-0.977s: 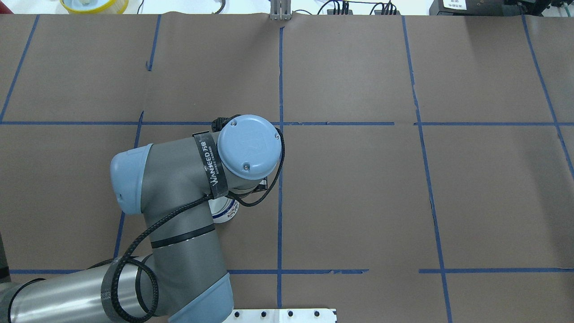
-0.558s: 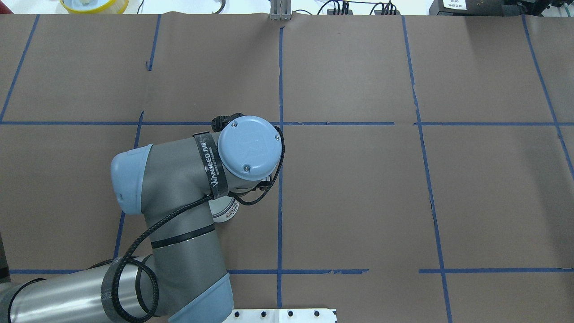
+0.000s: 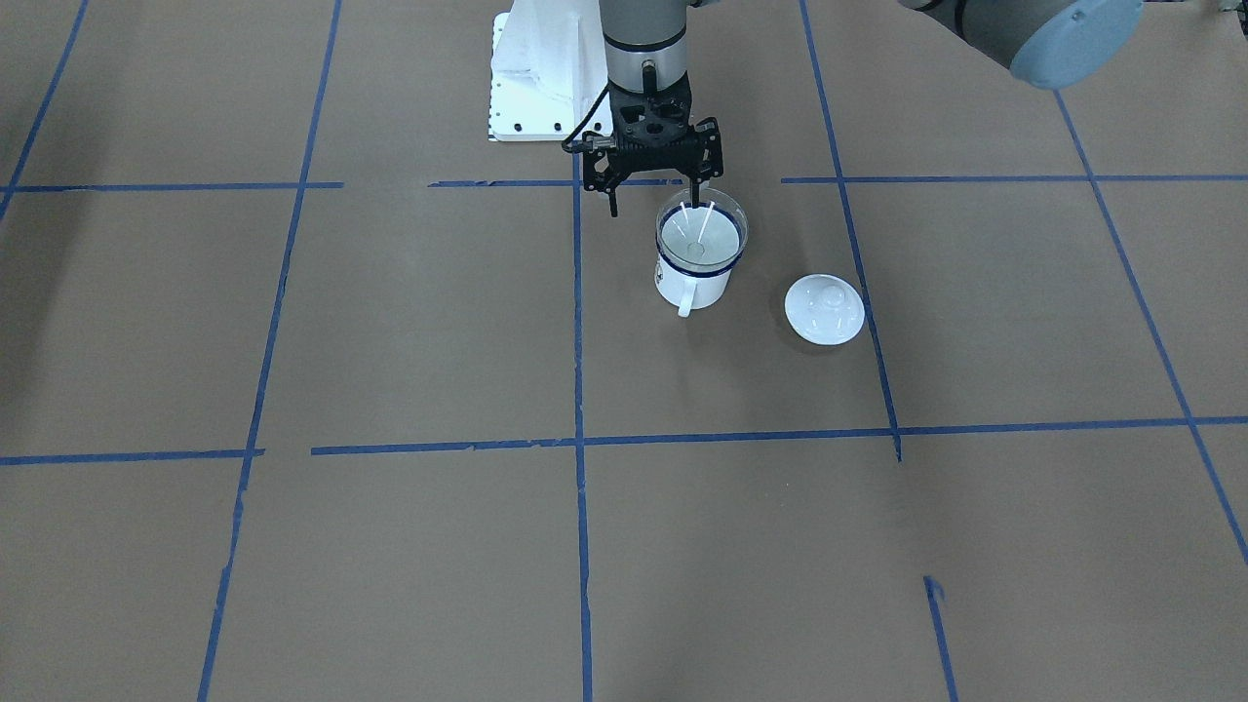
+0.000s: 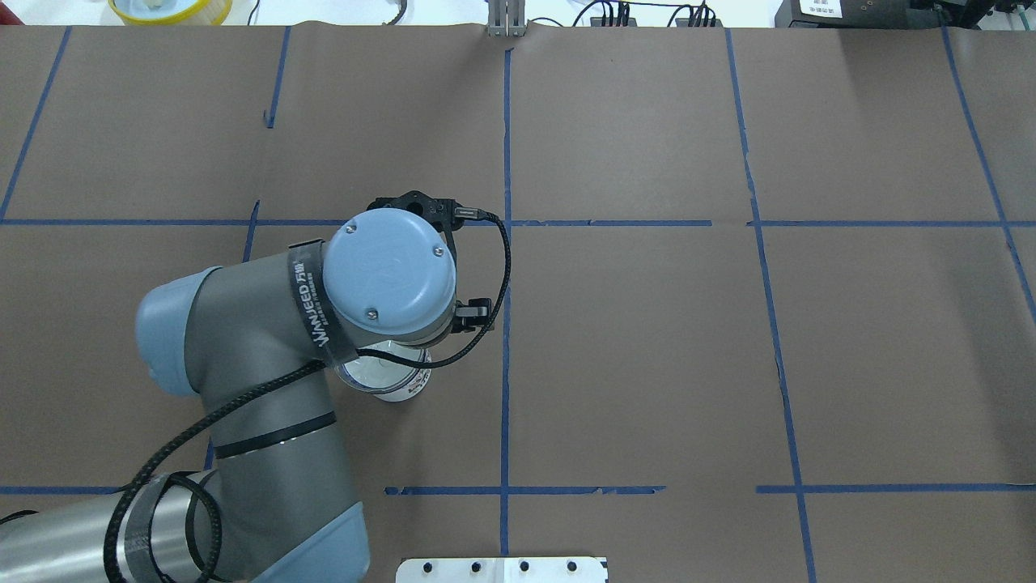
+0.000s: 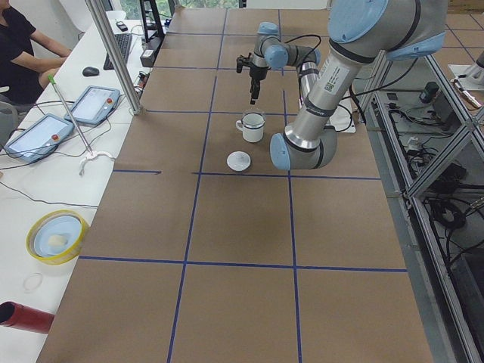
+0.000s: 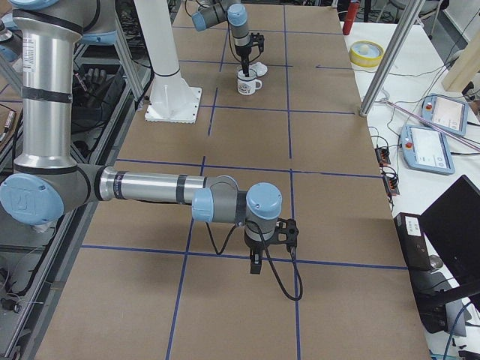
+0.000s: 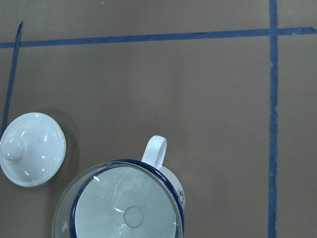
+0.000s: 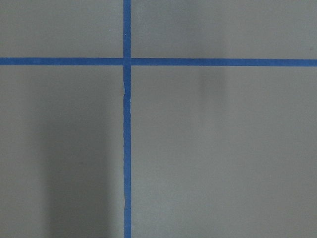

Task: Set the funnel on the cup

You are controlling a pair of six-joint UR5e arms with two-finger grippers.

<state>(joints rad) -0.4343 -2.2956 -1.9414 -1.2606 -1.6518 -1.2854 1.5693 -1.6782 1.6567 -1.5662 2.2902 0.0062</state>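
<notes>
My left claw (image 3: 653,195) hangs wide open over the funnel (image 3: 700,239), which sits in the cup (image 3: 690,285). I should rise straight up, brushing no rim.

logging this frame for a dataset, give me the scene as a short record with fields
cup: white mug with a blue rim, upright on the table, handle pointing away from the robot
funnel: clear, seated in the cup's mouth, spout down
left gripper: open, raised above the cup towards the robot's side, holding nothing
right gripper: over bare table far from the cup; open
lid: white, knob up, on the table beside the cup, not touching it
task state: funnel looks placed
</notes>
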